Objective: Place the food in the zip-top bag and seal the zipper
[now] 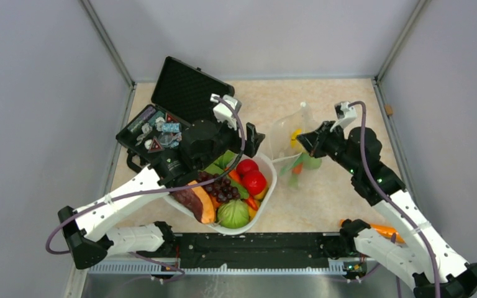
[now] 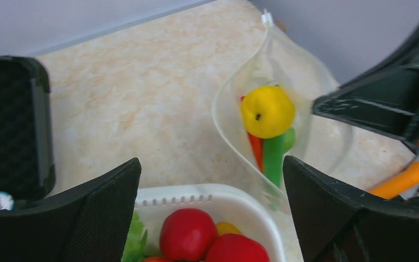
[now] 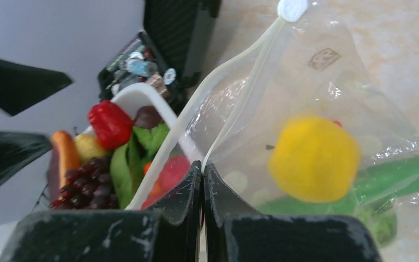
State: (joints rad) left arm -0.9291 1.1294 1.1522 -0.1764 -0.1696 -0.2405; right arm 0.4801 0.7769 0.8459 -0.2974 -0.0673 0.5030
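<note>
1. Top view: tan table [image 1: 341, 192] w/ grey walls. Two white-and-black arms reach in from the near edge.
2. The left gripper [image 1: 256, 140] hangs over the far right rim of the white basket [image 1: 267, 189]. Its fingers [image 2: 95, 218] are spread wide w/ nothing btwn them. In its wrist view they frame the shot & the basket's near part is cut off.
3. The right gripper [image 1: 302, 141] has its fingers [image 3: 177, 202] pressed together, pinching the mouth edge of the zip-top bag [image 1: 286, 127]. Its wrist view shows clear plastic caught at the tips.
4. The bag hangs from the right gripper just right of the basket, mid-table, mouth gaping toward the left gripper.
5. The zipper [image 3: 240, 73] is a pale strip running from a white slider [image 3: 293, 8] down to the pinch. Its two lips stand apart, so it is not sealed.
6. Inside the bag: a yellow lemon [image 2: 267, 111], a long green pod [image 2: 274, 158] & an orange-red piece [image 2: 256, 148] mostly hidden behind them. The bag's bottom is crumpled & blurred, so can't tell what else is there.
7. In the basket: two red tomatoes [image 1: 254, 182], dark grapes [image 1: 220, 188], a papaya slice [image 1: 200, 202] & a green leafy ball [image 1: 233, 214]. Lower layers are hidden.
8. An open black case [image 1: 186, 87] sits far left, partly covered by the left arm. Its contents are too small to name.
9. An orange carrot-like piece [image 1: 385, 231] lies near right, half hidden by the right arm.
</note>
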